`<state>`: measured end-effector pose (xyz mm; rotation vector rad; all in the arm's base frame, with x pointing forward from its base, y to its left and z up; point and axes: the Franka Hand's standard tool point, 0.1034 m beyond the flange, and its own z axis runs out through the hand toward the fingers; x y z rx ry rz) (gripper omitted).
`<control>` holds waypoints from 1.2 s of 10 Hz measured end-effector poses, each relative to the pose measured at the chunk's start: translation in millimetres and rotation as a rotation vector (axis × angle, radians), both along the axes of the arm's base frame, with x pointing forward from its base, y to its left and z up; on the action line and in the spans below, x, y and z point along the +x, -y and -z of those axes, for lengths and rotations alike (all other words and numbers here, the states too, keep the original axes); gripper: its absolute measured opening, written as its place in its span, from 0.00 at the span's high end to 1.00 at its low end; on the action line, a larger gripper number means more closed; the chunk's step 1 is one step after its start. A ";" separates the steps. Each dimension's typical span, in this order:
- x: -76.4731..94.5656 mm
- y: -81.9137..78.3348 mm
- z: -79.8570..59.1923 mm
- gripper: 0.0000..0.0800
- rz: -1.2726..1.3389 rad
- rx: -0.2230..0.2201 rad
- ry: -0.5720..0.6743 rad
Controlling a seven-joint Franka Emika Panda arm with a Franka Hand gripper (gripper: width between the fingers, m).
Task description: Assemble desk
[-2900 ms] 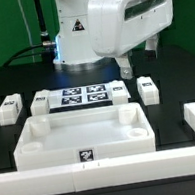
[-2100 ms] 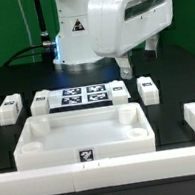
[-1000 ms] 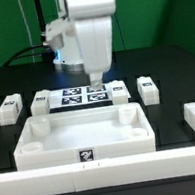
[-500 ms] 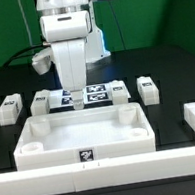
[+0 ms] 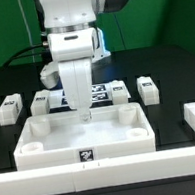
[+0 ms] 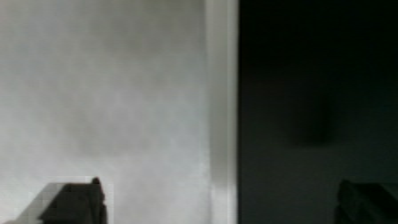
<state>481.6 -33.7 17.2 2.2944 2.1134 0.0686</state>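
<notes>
Desk assembly, early stage: the wide white plastic desk slab (image 5: 111, 132), rectangular and rimmed, lies flat at the centre of the black table (image 5: 172, 99) in the exterior view. Its rim faces up, and its round corner sockets (image 5: 30, 149) look empty where they can be seen.

None of the four short square white plastic legs (image 5: 8, 109) has been fitted. They lie loose in a row beyond the slab and apart from it, two at roughly 10 and 11 o'clock and two at roughly 1 and 2 o'clock. Between the inner pair, at 12 o'clock, lies the thin white marker board (image 5: 102, 89), partly hidden by the arm.

The Panda arm's two-finger gripper (image 5: 85, 114) hangs straight down at the slab's 12 o'clock rim. Whether its tips touch the far wall cannot be told. The exterior view sees the gripper edge-on and does not show the gap. The wrist view shows two dark fingertips (image 6: 71, 203) spread wide with nothing clamped between them. Below them a white surface meets the black table along a straight edge.

The long white border rail (image 5: 146, 162) runs along the 6 o'clock side and turns back at 3 o'clock.

By this showing nothing is joined yet, and all four legs are yet to be picked up and seated in the sockets. The step in hand looks like taking hold of the slab or shifting it.
</notes>
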 end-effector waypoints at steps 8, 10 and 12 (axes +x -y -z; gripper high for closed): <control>-0.2 2.5 -0.1 0.93 0.006 0.000 0.000; -0.2 2.6 -0.1 0.93 0.007 0.000 0.000; -0.2 2.7 -0.1 0.93 0.007 0.000 0.000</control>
